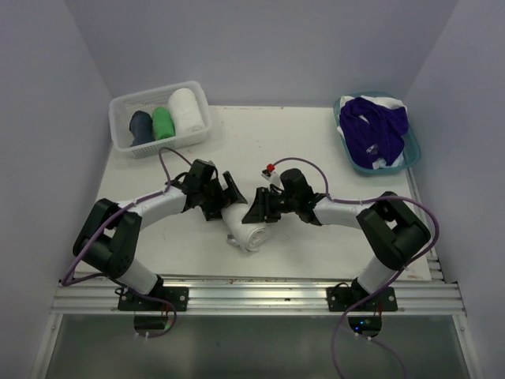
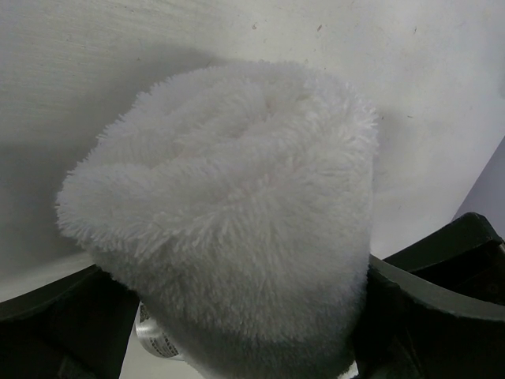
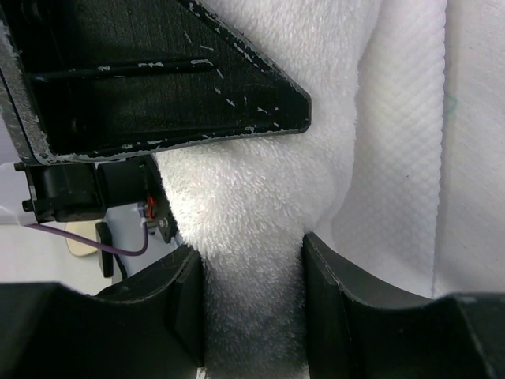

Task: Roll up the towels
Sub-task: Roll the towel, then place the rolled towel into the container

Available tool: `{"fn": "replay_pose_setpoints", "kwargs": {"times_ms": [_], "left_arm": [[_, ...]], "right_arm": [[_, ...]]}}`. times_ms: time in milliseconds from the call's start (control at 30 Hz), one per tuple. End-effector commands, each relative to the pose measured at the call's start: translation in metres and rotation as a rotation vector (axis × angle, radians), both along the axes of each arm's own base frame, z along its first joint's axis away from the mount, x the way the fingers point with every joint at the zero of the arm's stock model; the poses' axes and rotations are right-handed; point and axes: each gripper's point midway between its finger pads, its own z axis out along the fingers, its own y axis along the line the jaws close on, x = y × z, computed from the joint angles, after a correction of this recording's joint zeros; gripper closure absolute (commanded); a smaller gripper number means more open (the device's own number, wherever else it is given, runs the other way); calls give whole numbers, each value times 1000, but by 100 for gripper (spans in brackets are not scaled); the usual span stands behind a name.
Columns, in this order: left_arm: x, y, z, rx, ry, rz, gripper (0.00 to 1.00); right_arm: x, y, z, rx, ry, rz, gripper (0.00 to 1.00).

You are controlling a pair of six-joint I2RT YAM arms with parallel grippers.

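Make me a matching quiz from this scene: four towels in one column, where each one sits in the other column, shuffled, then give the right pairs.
Towels
1. navy towel
2. green towel
3. purple towel
4. white towel at the centre of the top view

Places
A. heaped loose in the blue tub
B. rolled, lying on the table
C. rolled, at the left end of the basket
D. rolled, in the middle of the basket

Pairs: 1-C, 2-D, 3-A, 4-B
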Motion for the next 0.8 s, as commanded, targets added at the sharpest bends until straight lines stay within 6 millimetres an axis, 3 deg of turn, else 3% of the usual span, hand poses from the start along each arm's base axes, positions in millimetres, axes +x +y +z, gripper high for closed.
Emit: {"fn": "replay_pose_setpoints", "kwargs": {"times_ms": [0, 333, 633, 733, 767], "left_arm": [[-10, -8, -3, -28, 38, -41, 0], [-24, -2, -3, -77, 46, 43, 1], [-12, -5, -10, -90, 20, 85, 1], [-7, -5, -7, -90, -2, 87, 14], [-8, -5, -8, -83, 3, 86, 25]], "right_arm": [[19, 1, 9, 40, -23, -56, 74], [21, 4, 7, 90, 29, -81, 74], [23, 6, 4, 176, 104, -115, 74], [23, 7, 5, 208, 121, -123, 73], [22, 6, 3, 203, 127, -125, 71]]}}
